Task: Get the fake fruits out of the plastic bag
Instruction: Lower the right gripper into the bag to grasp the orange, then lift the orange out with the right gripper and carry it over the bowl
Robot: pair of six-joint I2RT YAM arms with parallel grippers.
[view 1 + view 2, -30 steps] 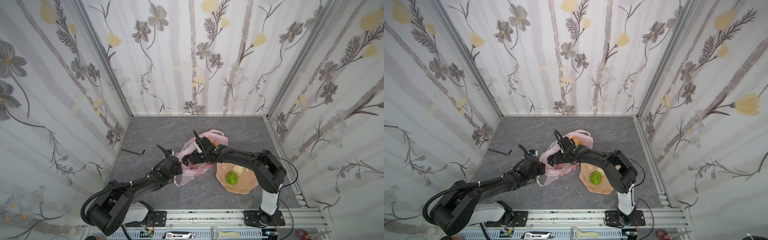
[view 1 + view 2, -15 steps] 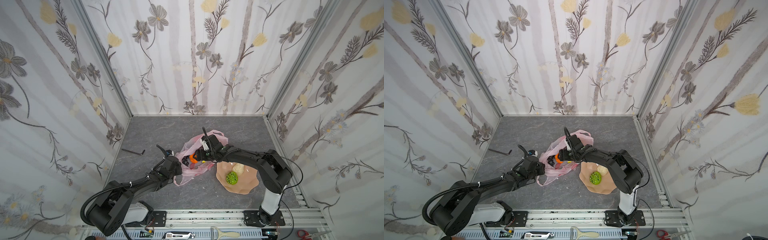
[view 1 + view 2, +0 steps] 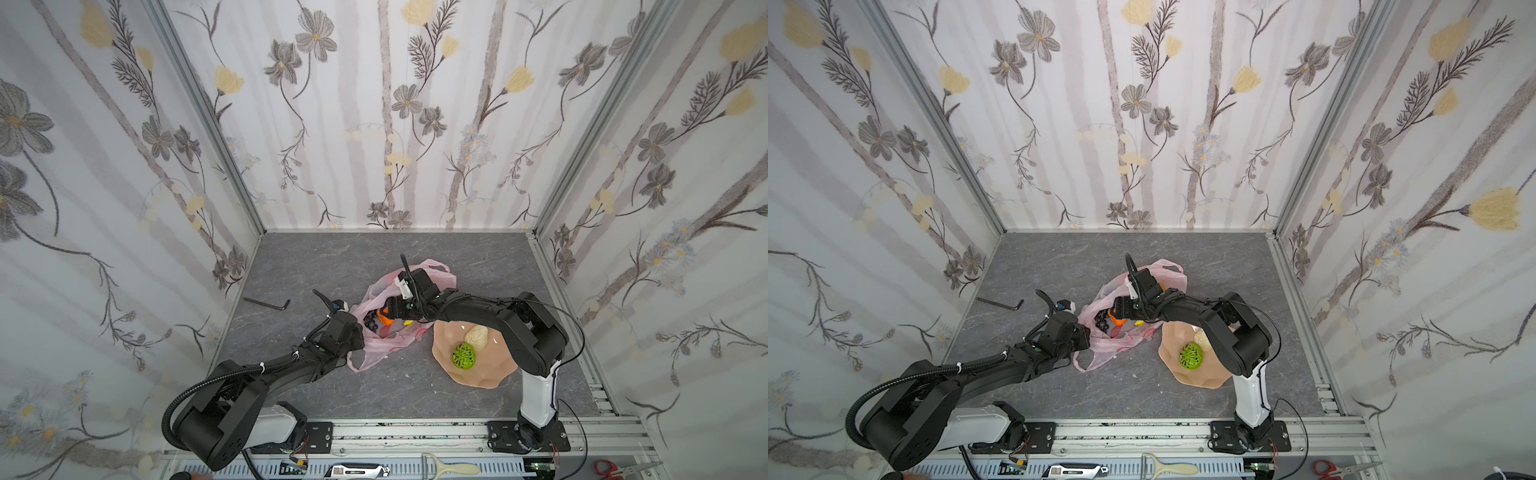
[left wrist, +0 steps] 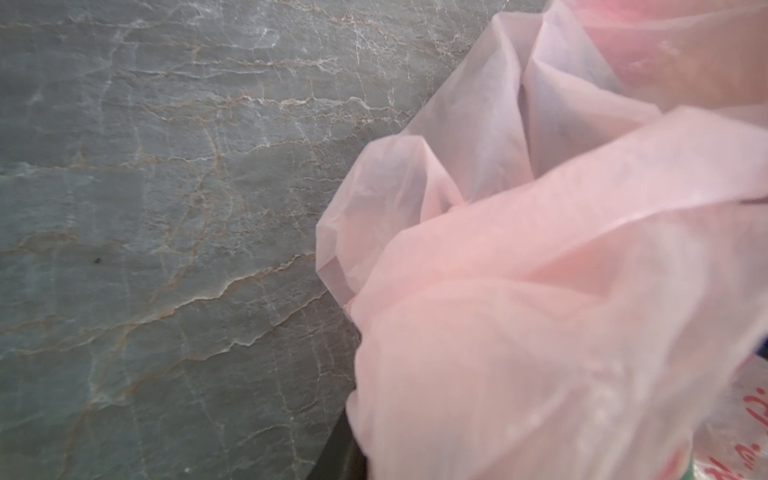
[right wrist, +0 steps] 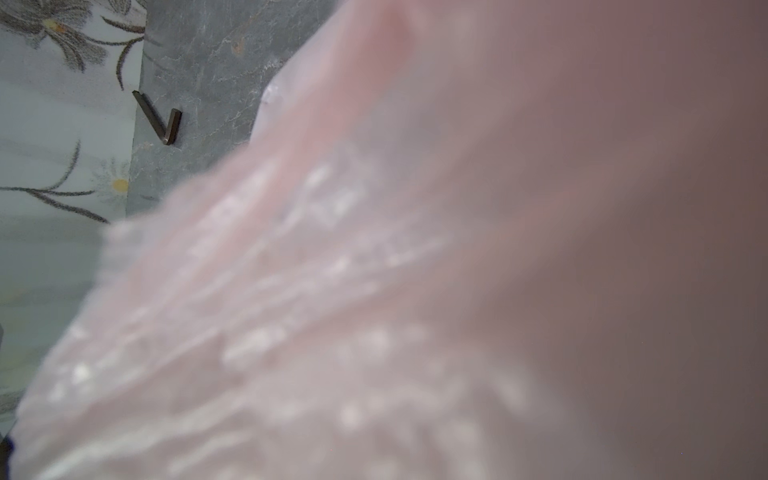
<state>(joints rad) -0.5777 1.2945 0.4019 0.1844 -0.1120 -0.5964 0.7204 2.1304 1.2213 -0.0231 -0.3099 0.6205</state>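
- Lying crumpled in the middle of the gray counter point(image 3: 415, 399), the pink plastic bag point(image 3: 395, 338) is seen in both top views with its mouth open.
- The left end effector point(image 3: 356, 332) is placed at the bag's left rim. Its tips are hidden by pink film in the left wrist view, so it cannot be told if they are spread or pinching.
- The right end effector point(image 3: 388, 311) is reached into the bag's mouth, right by an orange point(image 3: 384, 319). It cannot be told if the orange is gripped. The right wrist view is blocked by blurry pink film.
- A dark grape bunch point(image 3: 371, 323) is seen inside the bag, just beside the orange.
- A peach dish point(image 3: 482, 374) is set just beside the bag, on its right.
- A bumpy green fruit point(image 3: 463, 355) and a beige lumpy fruit point(image 3: 478, 336) are laid side by side in the dish.
- A bent metal key point(image 3: 266, 302) is left near the counter's left edge, well apart from the bag.
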